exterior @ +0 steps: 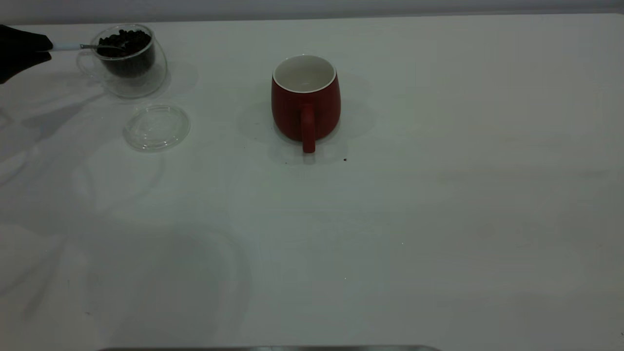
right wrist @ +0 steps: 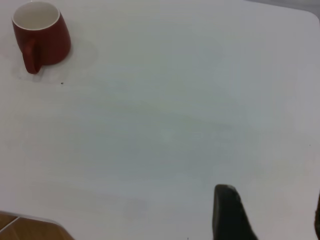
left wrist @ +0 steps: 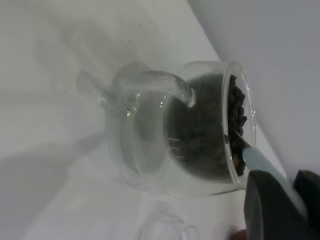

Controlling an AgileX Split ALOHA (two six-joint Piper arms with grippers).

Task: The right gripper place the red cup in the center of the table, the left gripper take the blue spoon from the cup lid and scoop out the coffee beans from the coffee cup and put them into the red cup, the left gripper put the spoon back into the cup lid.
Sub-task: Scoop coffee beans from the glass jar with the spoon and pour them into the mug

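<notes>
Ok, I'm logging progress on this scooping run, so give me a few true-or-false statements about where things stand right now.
1. The left gripper holds the blue spoon with its bowl in the coffee beans inside the coffee cup. True.
2. The red cup already has beans in it. False: its white inside looks empty.
3. The cup lid sits on top of the coffee cup. False: it lies flat on the table, in front of the coffee cup.
4. The red cup's handle points toward the exterior camera. True.
5. The right gripper is gripping the red cup. False: it is far from the cup, over bare table.
</notes>
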